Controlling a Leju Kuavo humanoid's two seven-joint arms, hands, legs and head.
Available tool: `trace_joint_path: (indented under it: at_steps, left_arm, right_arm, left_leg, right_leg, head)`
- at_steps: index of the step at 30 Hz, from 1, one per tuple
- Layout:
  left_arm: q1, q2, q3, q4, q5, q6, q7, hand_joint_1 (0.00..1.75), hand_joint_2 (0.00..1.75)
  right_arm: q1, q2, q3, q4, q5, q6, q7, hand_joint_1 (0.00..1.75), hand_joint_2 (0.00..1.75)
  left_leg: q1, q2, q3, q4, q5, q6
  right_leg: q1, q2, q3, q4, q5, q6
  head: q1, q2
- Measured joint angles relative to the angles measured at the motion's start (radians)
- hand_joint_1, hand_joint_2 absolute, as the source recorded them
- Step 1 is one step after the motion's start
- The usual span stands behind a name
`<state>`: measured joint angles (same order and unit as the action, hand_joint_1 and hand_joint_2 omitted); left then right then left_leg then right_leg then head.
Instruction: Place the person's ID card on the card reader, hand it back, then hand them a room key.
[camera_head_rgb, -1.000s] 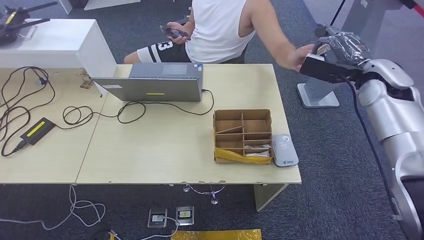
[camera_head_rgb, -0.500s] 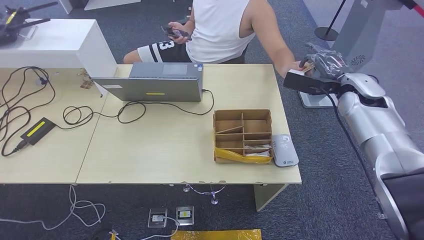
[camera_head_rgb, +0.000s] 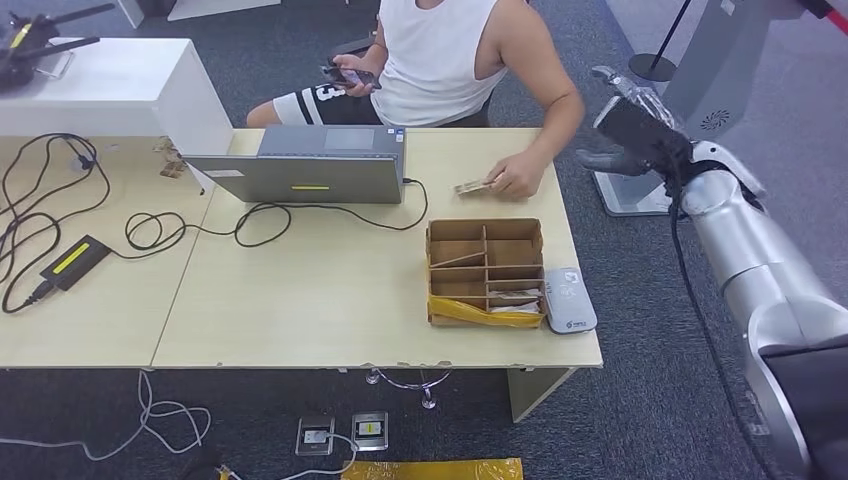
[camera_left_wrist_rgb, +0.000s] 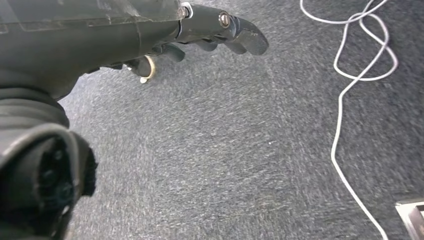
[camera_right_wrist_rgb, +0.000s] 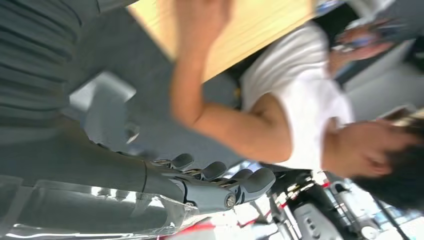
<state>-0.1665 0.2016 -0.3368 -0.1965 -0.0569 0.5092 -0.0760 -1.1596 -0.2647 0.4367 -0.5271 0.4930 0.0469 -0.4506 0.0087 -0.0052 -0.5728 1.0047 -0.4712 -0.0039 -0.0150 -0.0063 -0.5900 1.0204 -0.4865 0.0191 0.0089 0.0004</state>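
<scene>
The person's hand (camera_head_rgb: 517, 182) holds a card (camera_head_rgb: 472, 186) on the table (camera_head_rgb: 330, 290). The right hand (camera_head_rgb: 628, 132) and left hand (camera_left_wrist_rgb: 210, 30) hold nothing, fingers apart. Next, probably the room key.

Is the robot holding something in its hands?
No. Its right hand is empty, fingers apart; the person's hand holds the card by one end.

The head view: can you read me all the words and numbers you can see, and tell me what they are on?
"3" – white number on the person's dark shorts; another digit beside it is partly hidden.
Card reader: small logo and print, too small to read.
Laptop: white sticker and yellow strip, too small to read.
Power adapter: yellow label, too small to read.
</scene>
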Motion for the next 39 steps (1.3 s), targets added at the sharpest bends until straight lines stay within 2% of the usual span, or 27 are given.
trace_joint_path:
  at_steps: [4, 7, 14, 21, 27, 39]
  left_arm:
    - [0.018, 0.004, 0.000, 0.000, 0.019, 0.009, -0.022, 0.00, 0.00]
    - [0.029, 0.007, 0.000, 0.000, 0.026, 0.013, -0.033, 0.00, 0.00]
    - [0.041, 0.024, 0.001, 0.001, 0.035, 0.015, -0.038, 0.00, 0.00]
    - [0.044, 0.046, 0.002, 0.002, 0.036, 0.012, -0.038, 0.00, 0.00]
    - [0.044, 0.055, 0.002, 0.002, 0.035, 0.005, -0.038, 0.00, 0.00]
    - [0.044, 0.050, 0.002, 0.002, 0.020, 0.005, -0.027, 0.00, 0.00]
  right_arm:
    - [0.050, -0.007, -0.049, -0.145, -0.211, 0.154, 0.089, 0.00, 1.75]
    - [0.129, -0.029, -0.075, -0.285, -0.317, 0.225, 0.171, 0.00, 1.75]
    - [0.308, -0.100, -0.096, -0.568, -0.314, 0.278, 0.286, 0.00, 1.75]
    - [0.477, -0.161, -0.100, -0.780, -0.263, 0.286, 0.358, 0.00, 1.75]
    - [0.596, -0.192, -0.087, -0.906, -0.105, 0.243, 0.409, 0.00, 1.75]
    - [0.720, -0.184, -0.030, -0.942, 0.196, 0.110, 0.427, 0.00, 1.75]
  left_leg:
    - [0.001, 0.000, 0.001, 0.000, 0.000, 0.000]
    - [0.001, -0.001, 0.001, 0.000, 0.000, 0.000]
    - [0.001, 0.000, 0.001, 0.000, 0.000, 0.000]
    - [0.001, 0.000, 0.001, 0.000, -0.001, -0.001]
    - [0.002, 0.000, 0.001, 0.000, -0.001, -0.001]
    - [0.002, 0.000, 0.000, 0.000, -0.001, -0.001]
  right_leg:
    - [0.001, -0.001, 0.000, 0.000, 0.000, 0.000]
    - [0.001, -0.001, 0.001, -0.001, 0.000, 0.000]
    - [0.001, 0.000, 0.001, -0.001, 0.000, 0.000]
    - [0.001, 0.000, 0.000, -0.001, 0.000, 0.000]
    - [0.002, 0.001, 0.001, -0.001, 0.000, 0.000]
    - [0.002, 0.000, 0.001, -0.001, -0.001, -0.001]
  head:
    - [0.000, 0.000]
    - [0.001, 0.000]
    - [0.000, 0.000]
    - [0.000, 0.000]
    - [0.000, 0.000]
    - [0.000, 0.000]
